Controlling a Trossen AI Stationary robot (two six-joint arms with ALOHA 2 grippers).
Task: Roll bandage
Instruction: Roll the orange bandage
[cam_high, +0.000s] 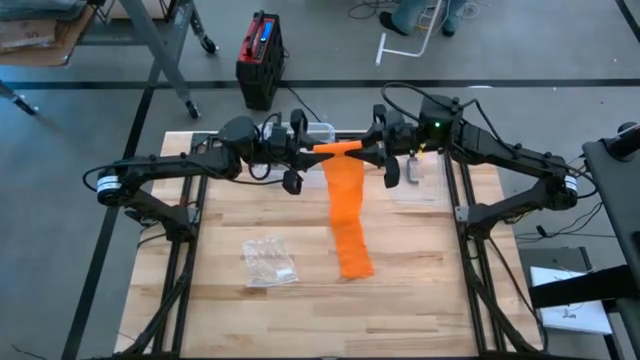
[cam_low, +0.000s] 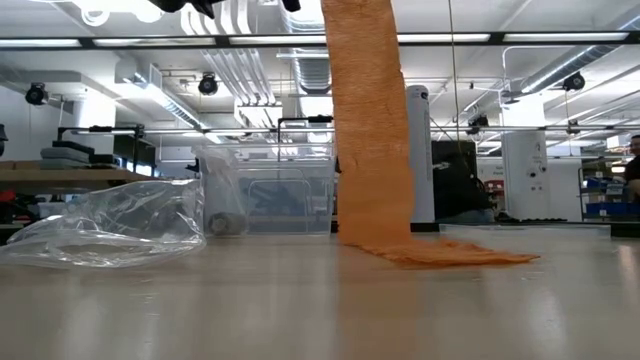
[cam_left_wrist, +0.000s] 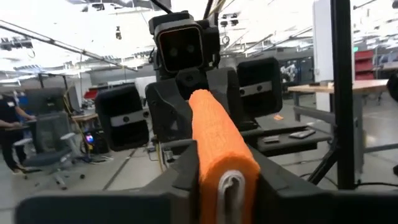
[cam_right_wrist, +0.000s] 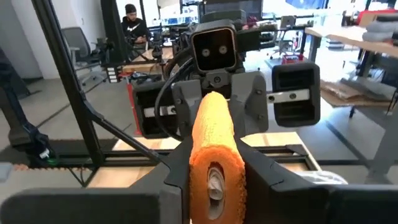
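An orange bandage is partly wound into a roll (cam_high: 338, 148) held level in the air over the table's far middle. My left gripper (cam_high: 316, 150) comes at it from the left and my right gripper (cam_high: 365, 150) from the right, each shut on one end. From the roll a loose strip (cam_low: 375, 130) hangs straight down. Its lower end (cam_high: 352, 258) lies flat on the wooden table (cam_high: 450, 290). In each wrist view the roll runs away from the camera toward the opposite gripper. My left gripper pinches the roll's left end (cam_left_wrist: 214, 155) between its two fingers, coming level from the table's left, with the fingers along the roll. The roll is lifted clear of the table. My right gripper pinches the roll's right end (cam_right_wrist: 214, 146) between its two fingers, level from the table's right, with the fingers along the roll. The strip hangs slack below, its tail on the table.
A crumpled clear plastic bag (cam_high: 268, 262) lies on the near left of the table. A clear container (cam_low: 285, 200) stands at the far edge behind the strip, and clear packaging (cam_high: 415, 182) lies at the far right. A red and black box (cam_high: 260, 55) sits on the floor beyond.
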